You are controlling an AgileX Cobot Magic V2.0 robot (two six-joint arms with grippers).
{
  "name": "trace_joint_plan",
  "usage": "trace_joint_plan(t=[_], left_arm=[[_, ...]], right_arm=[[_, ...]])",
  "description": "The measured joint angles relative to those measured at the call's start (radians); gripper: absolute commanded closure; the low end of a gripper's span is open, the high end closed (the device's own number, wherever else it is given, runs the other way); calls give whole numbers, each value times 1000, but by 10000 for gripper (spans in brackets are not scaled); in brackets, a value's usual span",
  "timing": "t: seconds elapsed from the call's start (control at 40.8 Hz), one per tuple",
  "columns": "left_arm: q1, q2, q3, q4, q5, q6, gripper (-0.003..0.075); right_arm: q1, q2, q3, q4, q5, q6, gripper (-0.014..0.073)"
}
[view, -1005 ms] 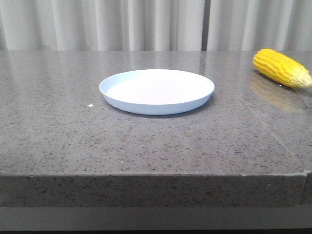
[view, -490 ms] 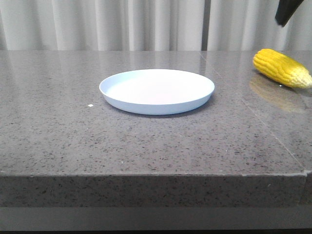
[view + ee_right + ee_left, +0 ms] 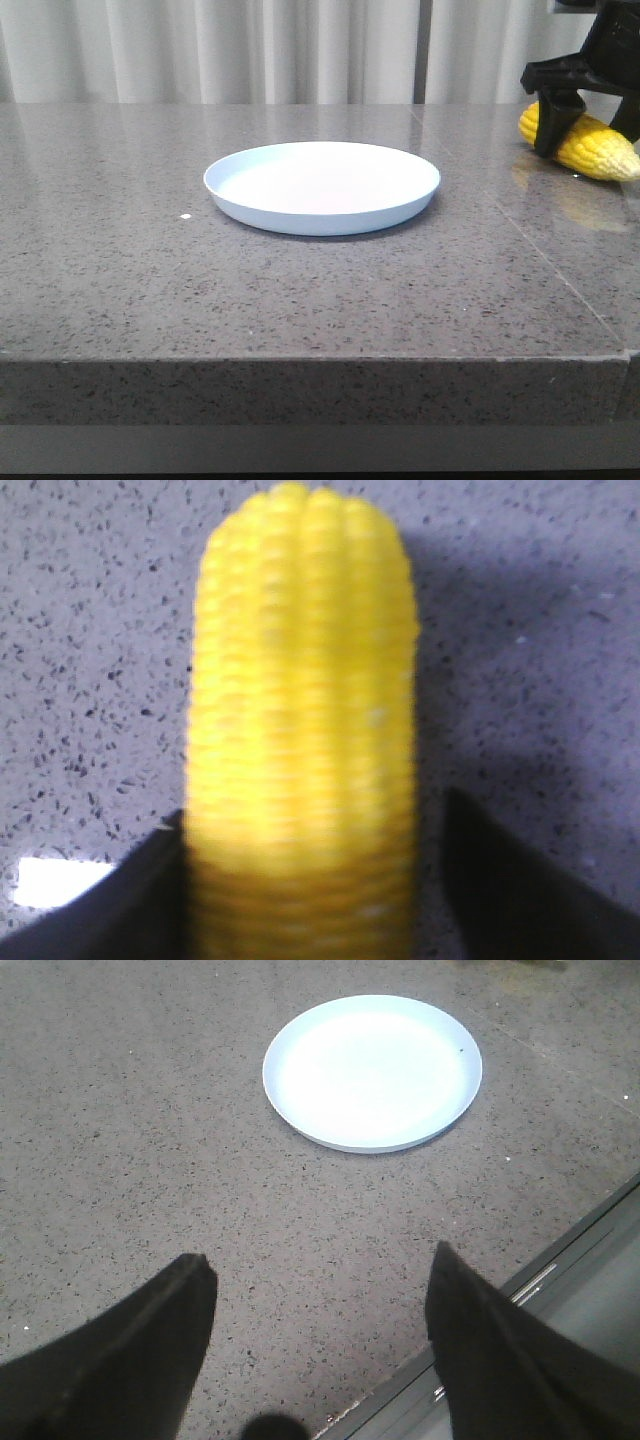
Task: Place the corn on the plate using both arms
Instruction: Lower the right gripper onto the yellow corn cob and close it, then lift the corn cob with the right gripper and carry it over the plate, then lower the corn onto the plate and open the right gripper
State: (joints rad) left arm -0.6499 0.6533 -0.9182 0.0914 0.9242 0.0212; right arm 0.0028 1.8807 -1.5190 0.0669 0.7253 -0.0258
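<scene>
I have the right gripper (image 3: 300, 880) spread astride the corn (image 3: 590, 148) near the counter's (image 3: 300, 290) far right edge, ready to clamp; left gripper (image 3: 320, 1360) waits open, facing the plate (image 3: 322, 187).

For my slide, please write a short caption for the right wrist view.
Right pincer open astride the yellow corn lying on the speckled grey table, fingers either side.

You have a dark grey speckled stone bench (image 3: 300, 300) with a thick front edge, and pale pleated curtains (image 3: 250, 50) hanging behind it.
</scene>
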Motion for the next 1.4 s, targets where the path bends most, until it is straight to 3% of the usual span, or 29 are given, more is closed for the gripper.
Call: trace_joint_plan(t=[0.074,0.392,0.784,1.029,1.201,1.397], left_arm=[[0,0,0,0,0,0,283],[0,0,0,0,0,0,283],[0,0,0,0,0,0,283],[0,0,0,0,0,0,283],[0,0,0,0,-1,0,283],[0,0,0,0,-1,0,283]], right_arm=[[0,0,-2,0,7,0,359],[47,-99,-24,-5,99,0,349],[356,-304,-80,21,151,-1,349],[488,-269,-80,72,155,6,349],[497,-194,-80,82,109,93,347],[497,-94,-80,82,38,176,257]])
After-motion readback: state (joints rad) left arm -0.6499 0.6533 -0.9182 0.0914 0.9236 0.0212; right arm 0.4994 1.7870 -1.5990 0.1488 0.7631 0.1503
